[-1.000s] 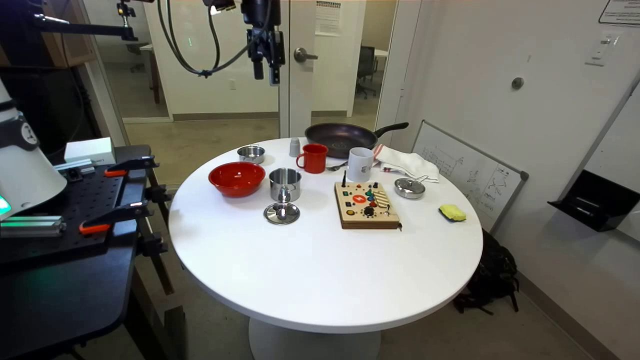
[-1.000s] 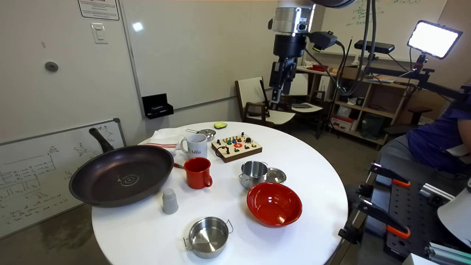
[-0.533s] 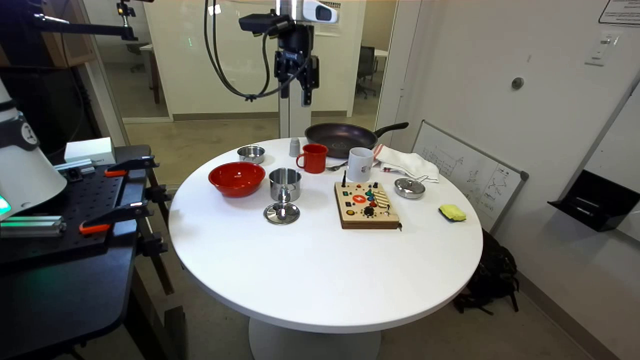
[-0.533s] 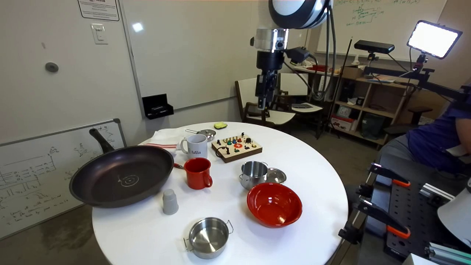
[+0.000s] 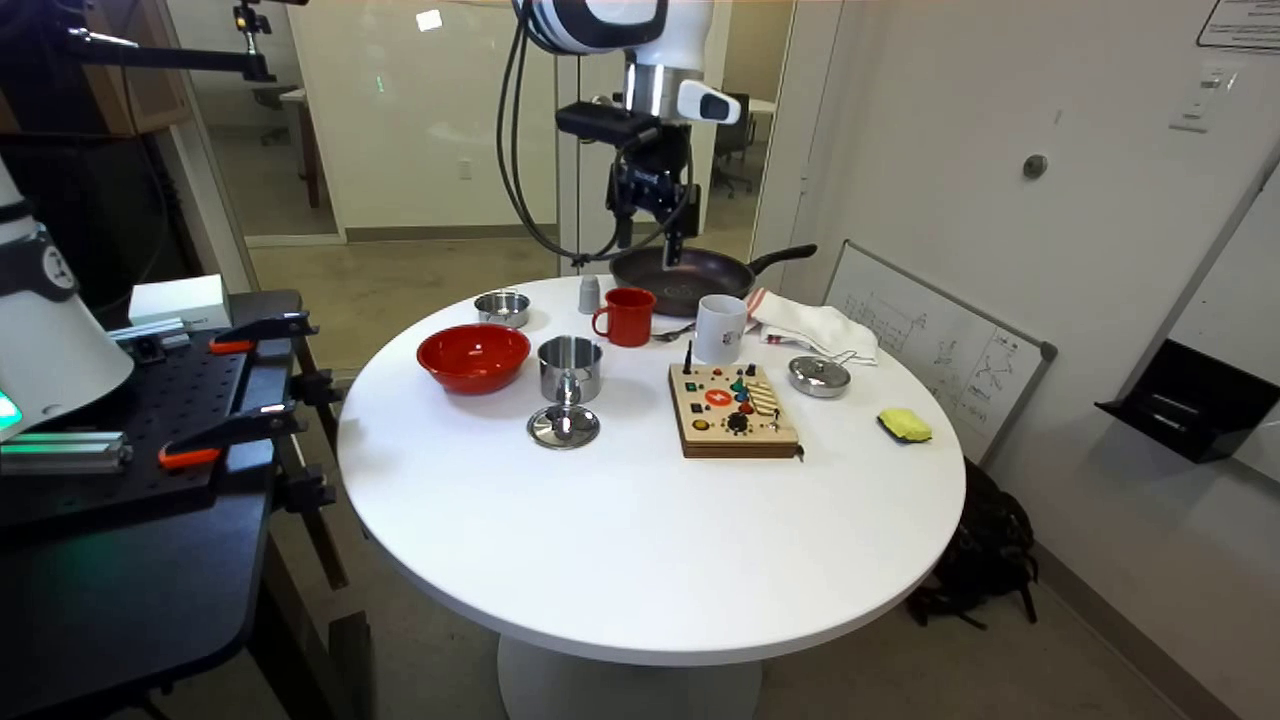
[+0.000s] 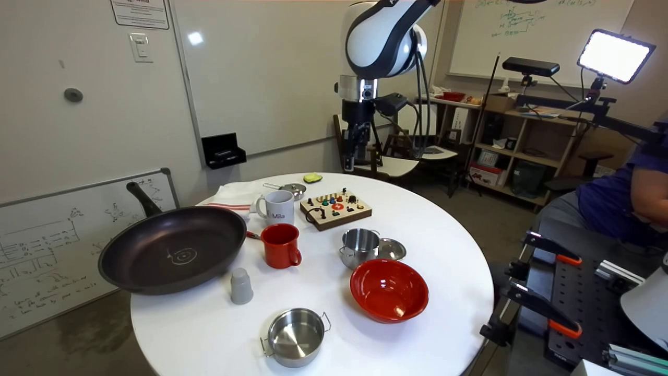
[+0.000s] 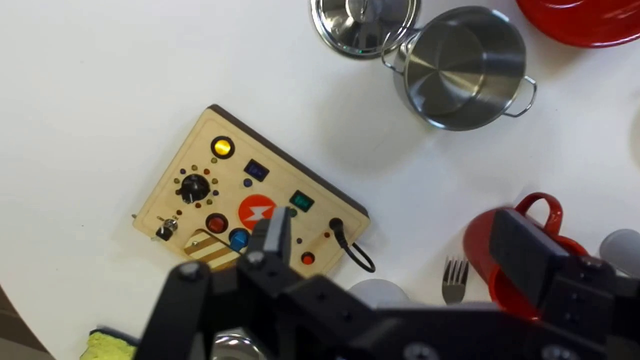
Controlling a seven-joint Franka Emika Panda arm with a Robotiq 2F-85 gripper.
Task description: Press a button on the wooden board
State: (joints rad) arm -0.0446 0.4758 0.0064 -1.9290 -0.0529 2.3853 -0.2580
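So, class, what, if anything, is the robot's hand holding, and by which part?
Nothing is held: the hand is open above the table, its fingers wide apart.

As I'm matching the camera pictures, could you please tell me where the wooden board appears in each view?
In an exterior view: wooden board, slightly below and right of center.
In an exterior view: wooden board, just below center.
Wrist view: wooden board, left of center, partly hidden.
Shared landmark: red mug, in all three views.
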